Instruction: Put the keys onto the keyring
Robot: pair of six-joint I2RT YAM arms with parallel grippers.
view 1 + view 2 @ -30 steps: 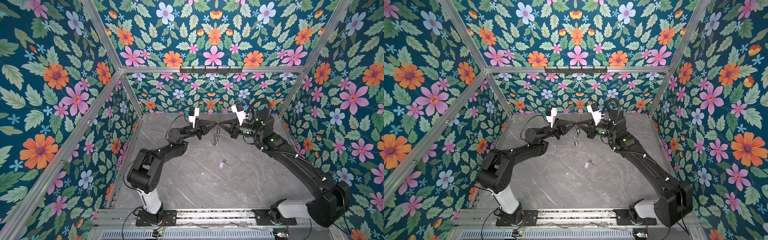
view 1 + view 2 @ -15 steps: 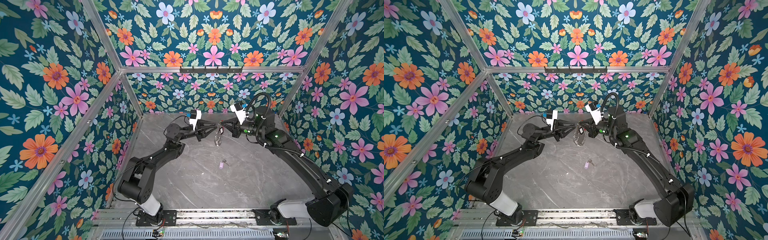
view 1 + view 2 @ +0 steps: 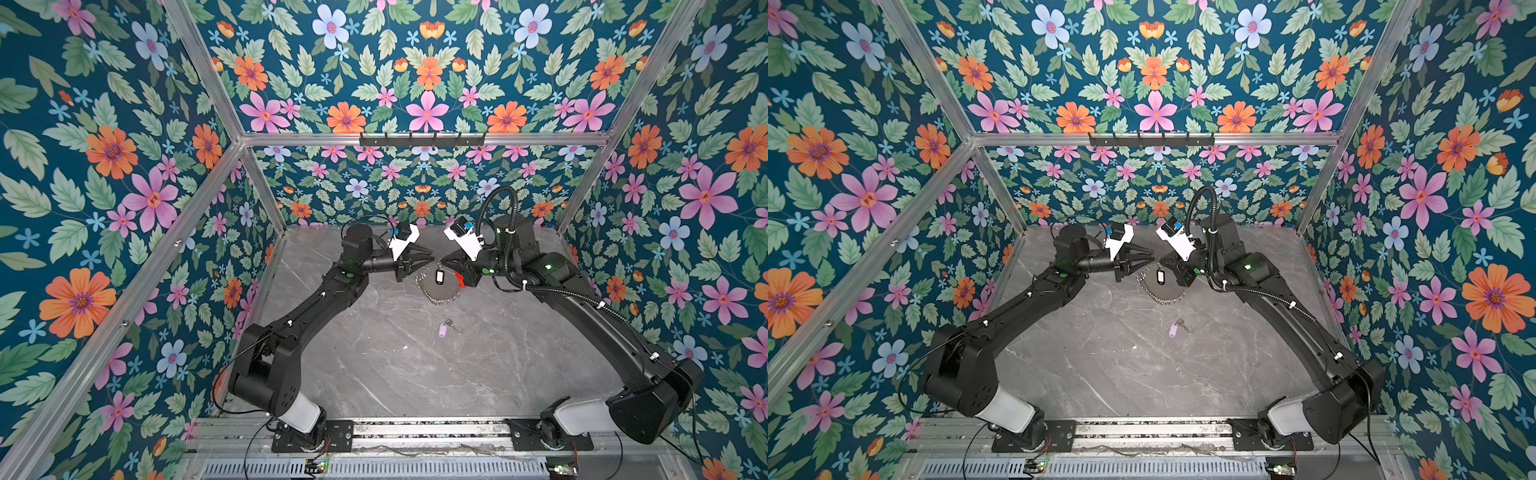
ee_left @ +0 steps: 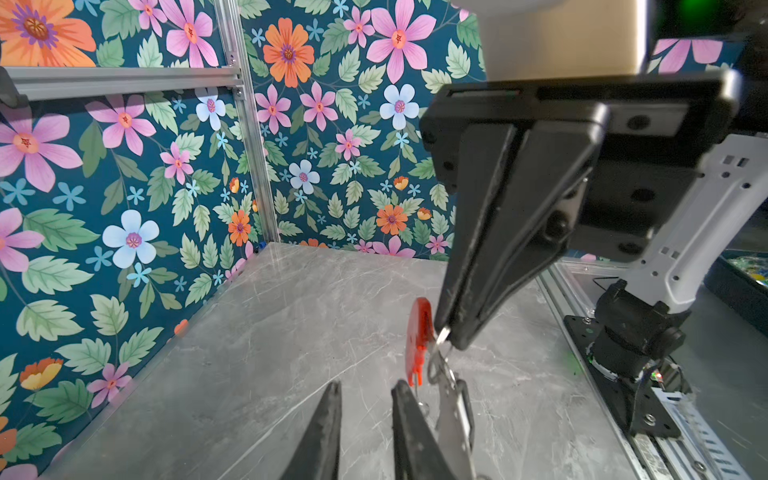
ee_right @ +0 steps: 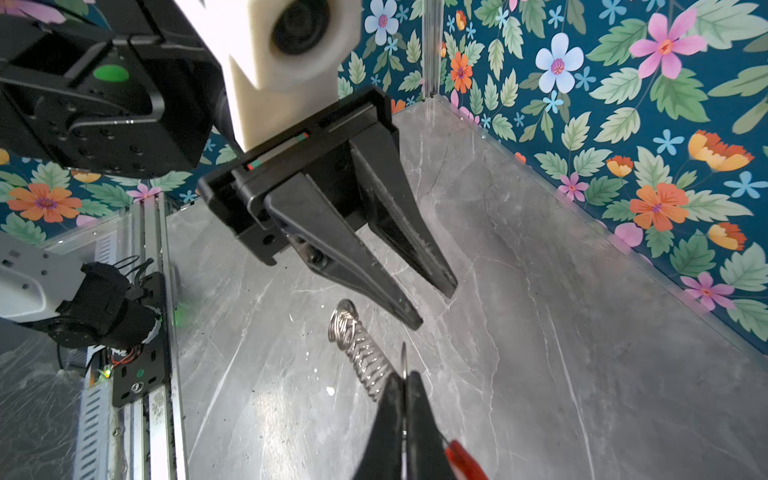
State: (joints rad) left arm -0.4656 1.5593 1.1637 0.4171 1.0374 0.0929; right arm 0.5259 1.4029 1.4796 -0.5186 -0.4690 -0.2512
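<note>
My right fingers (image 5: 404, 388) were pinched shut on the thin top of the keyring (image 3: 432, 297), its loop hanging below them. The black-framed tag key (image 3: 439, 277) dangled from the keyring's top, long axis downward. My left fingers (image 3: 428, 257) stood narrowly parted, empty, just beside that top. The lilac-tag key (image 3: 443, 330) lay on the bench (image 3: 374, 365) well apart from the keyring, metal end nearer the keyring.

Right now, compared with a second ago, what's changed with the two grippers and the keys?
The left gripper opened, letting go where the two grippers met. The keyring swung round to show its full loop, with the black-tagged key hanging on it. The right gripper stays shut on the keyring, and the lilac-tagged key lies unmoved on the table.
</note>
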